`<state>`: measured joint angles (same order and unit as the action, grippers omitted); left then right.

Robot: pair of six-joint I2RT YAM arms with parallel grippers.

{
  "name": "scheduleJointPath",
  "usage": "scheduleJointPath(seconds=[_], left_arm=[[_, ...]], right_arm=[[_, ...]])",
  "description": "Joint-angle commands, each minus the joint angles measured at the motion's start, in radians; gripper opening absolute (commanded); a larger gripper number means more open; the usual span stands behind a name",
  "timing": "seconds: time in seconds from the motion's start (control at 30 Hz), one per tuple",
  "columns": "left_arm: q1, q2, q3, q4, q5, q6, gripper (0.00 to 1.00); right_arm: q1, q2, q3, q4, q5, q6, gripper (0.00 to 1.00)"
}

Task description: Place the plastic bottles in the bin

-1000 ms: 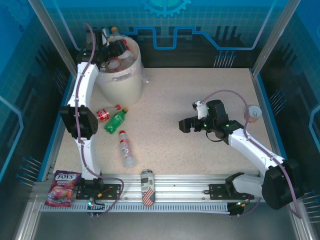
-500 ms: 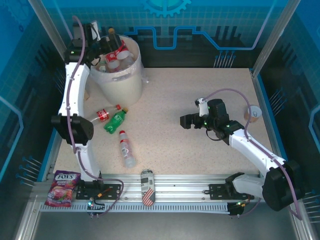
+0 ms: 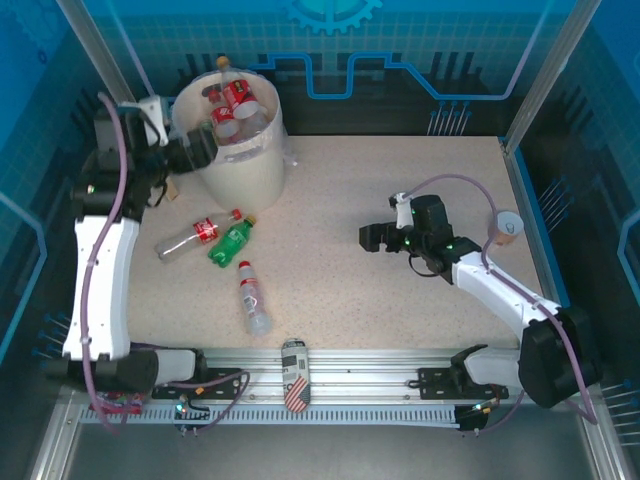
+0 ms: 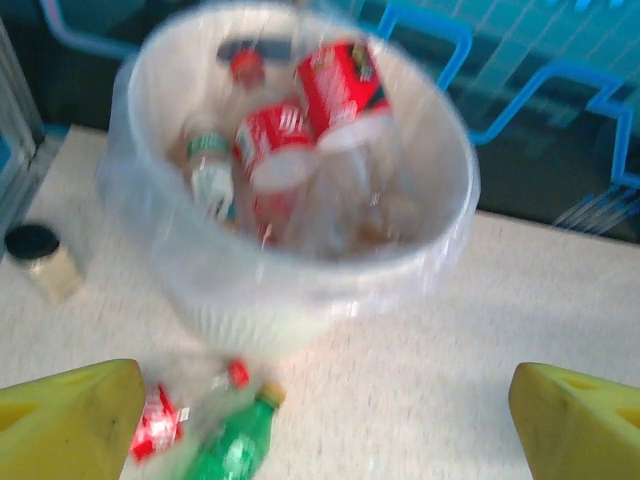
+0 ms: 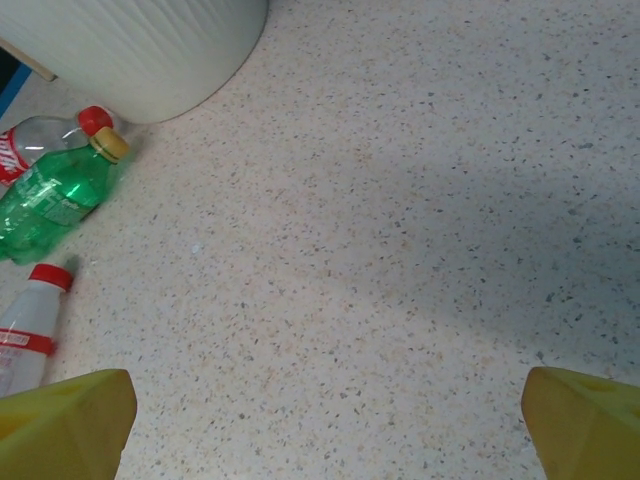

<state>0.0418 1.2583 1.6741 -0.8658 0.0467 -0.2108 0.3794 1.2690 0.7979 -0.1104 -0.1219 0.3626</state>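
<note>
The speckled table [image 3: 400, 200] sat inside a blue-walled enclosure. At the overhead view's upper left stood the bin [image 3: 240, 175], with several plastic bottles [image 3: 232, 105] piled inside. The left gripper [image 4: 320, 425] hung beside its rim, jaws wide and empty, seemingly free to fetch another. The right gripper [image 5: 320, 430], equally wide and empty, hovered mid-frame. Below the bin lay a red-capped bottle [image 3: 253, 296], a green bottle [image 3: 230, 241] and a red-labelled bottle [image 3: 190, 238], not yet binned.
</note>
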Motion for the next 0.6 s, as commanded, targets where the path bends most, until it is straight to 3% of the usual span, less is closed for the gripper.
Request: scheduleJointPath(seconds=[0.0,0.27,0.43,0.57], left_arm=[[-0.034,-0.081,-0.164,-0.099,-0.004,-0.111,0.93],[-0.243,-0.215,-0.523,-0.150,0.057,-0.400,0.93],[-0.312,-0.273,-0.687,-0.160,0.042,-0.497,0.93],[-0.357,-0.297,-0.842,-0.058,0.094,-0.587,0.93]], right_arm=[[-0.021,0.036,0.052,0.030,0.028,0.023,1.00],[-0.029,0.114,0.133,0.009,0.030,0.015,1.00],[-0.031,0.145,0.152,0.012,0.015,0.020,1.00],[-0.031,0.164,0.154,0.019,-0.004,0.037,1.00]])
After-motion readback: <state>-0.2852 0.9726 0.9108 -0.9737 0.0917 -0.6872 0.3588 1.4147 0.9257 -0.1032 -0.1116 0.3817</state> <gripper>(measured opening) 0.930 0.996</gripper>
